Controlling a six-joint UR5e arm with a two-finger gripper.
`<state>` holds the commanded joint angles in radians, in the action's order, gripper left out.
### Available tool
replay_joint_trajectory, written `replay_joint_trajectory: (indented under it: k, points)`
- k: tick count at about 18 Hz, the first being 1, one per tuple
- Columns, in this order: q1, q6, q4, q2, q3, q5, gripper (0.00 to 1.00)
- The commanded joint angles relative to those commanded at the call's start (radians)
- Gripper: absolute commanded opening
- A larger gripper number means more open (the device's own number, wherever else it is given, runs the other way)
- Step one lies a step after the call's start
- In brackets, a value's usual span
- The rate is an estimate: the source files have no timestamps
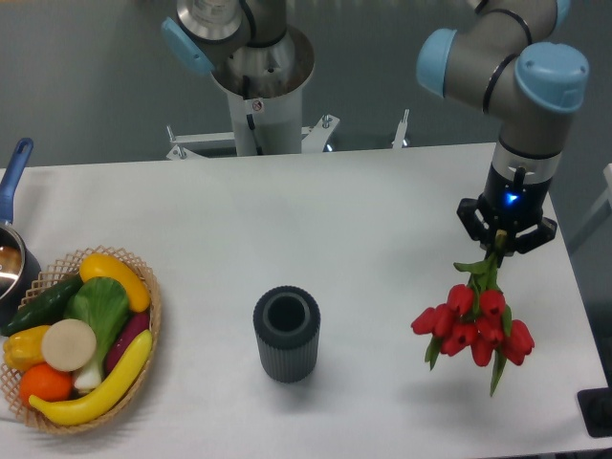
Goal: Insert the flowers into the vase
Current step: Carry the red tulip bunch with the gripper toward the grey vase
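Observation:
The flowers (473, 327), a bunch of red tulip buds with green stems and leaves, hang heads-down over the right side of the table. My gripper (498, 247) is shut on their stems from above. The vase (286, 334), a dark grey ribbed cylinder with an open round mouth, stands upright near the table's front middle, well to the left of the flowers. Its mouth is empty.
A wicker basket (150, 323) of toy vegetables sits at the front left. A blue-handled metal pot (11, 239) is at the left edge. The arm's base column (253, 91) stands behind the table. A dark object (599, 413) lies at the front right corner.

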<state>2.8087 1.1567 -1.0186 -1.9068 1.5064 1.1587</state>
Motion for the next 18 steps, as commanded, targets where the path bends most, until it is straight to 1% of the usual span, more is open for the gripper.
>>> replay_joint_trajectory:
  k: [2,5,8,10,12,13,15,17,18]
  points:
    - [0.0,-0.023,0.0,0.012,0.0,-0.074,0.06]
    - [-0.014,-0.061,0.0,0.029,-0.002,-0.154,0.06]
    - [-0.049,-0.107,0.0,0.031,0.0,-0.249,0.06]
    - [-0.074,-0.115,0.0,0.031,0.011,-0.331,0.06]
    - [-0.1,-0.127,0.002,0.031,0.014,-0.387,0.06]
    - [-0.115,-0.129,0.011,0.031,0.014,-0.407,0.06]
    - [-0.127,-0.15,0.069,0.029,0.015,-0.457,0.06]
    - [-0.132,-0.205,0.138,0.029,0.018,-0.523,0.06]
    - [-0.133,-0.221,0.162,0.029,0.018,-0.554,0.06]
